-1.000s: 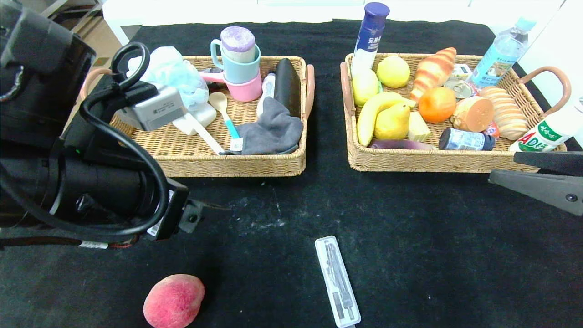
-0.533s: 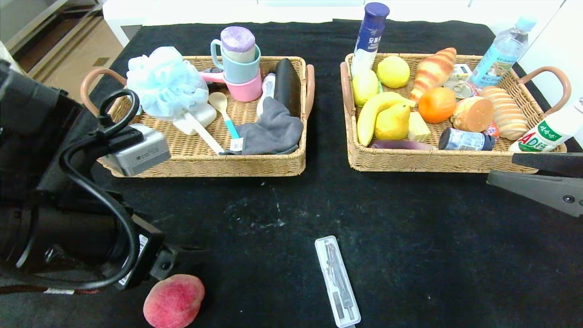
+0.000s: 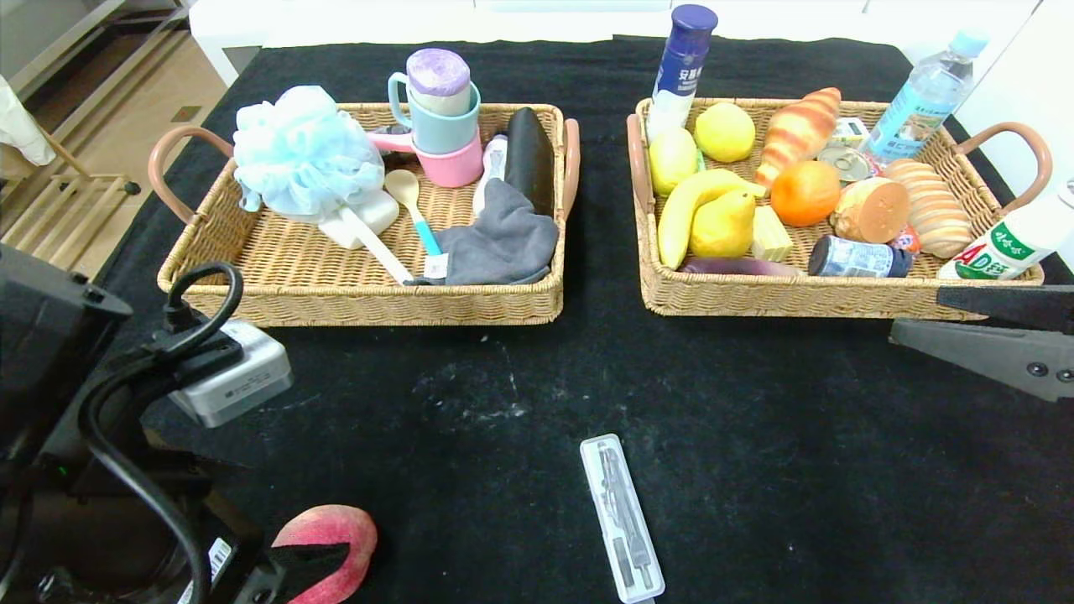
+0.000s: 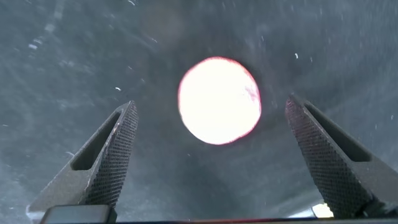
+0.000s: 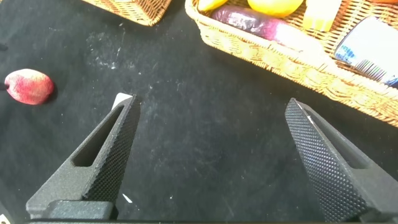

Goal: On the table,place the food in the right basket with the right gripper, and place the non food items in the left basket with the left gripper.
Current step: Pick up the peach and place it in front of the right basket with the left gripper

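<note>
1. Left gripper (image 4: 211, 155) jaws wide, empty, over the peach (image 3: 336, 537) at the table's (image 3: 755, 470) near-left.
2. Right gripper (image 5: 214, 155) wide open, empty, just before the right basket (image 3: 805, 298).
3. Done: pouf (image 3: 302, 155) in left basket (image 3: 369, 306); pear (image 3: 722, 222), banana (image 3: 684, 210), jar (image 3: 856, 257) in right.
4. Left: peach, compass case (image 3: 621, 516) on table.

peach (image 3: 336, 537) — half behind left gripper (image 3: 306, 562)

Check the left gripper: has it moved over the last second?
Yes. The left gripper, open, has pulled back from the left basket toward the table's near edge and now hangs over the peach.
</note>
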`<state>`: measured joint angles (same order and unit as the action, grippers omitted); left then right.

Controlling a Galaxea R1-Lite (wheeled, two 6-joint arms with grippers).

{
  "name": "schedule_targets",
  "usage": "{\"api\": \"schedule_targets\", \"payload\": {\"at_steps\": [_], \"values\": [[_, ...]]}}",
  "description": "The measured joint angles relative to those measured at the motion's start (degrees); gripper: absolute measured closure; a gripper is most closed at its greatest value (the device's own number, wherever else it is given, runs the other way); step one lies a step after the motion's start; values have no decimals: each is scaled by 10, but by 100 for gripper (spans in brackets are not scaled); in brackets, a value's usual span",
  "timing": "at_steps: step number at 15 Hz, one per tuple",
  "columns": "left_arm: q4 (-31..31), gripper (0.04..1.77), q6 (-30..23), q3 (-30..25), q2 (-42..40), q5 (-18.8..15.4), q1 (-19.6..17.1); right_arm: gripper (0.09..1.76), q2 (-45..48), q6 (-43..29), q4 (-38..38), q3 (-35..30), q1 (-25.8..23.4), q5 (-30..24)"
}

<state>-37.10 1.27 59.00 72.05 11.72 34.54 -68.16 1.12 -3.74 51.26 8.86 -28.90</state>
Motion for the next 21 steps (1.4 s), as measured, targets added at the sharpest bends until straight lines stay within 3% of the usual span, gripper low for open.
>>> {"api": "schedule_targets", "payload": {"at_steps": [6,11,15,21], "values": [[1,9,-4,-29,10,7,32,14,-1,0,0,0,0,0],[4,9,-9,-41,40,25,30,14,-1,0,0,0,0,0],[47,9,-10,-53,66,39,23,14,-1,0,0,1,0,0],[52,9,-24,-66,90,42,13,14,-1,0,0,1,0,0]]}}
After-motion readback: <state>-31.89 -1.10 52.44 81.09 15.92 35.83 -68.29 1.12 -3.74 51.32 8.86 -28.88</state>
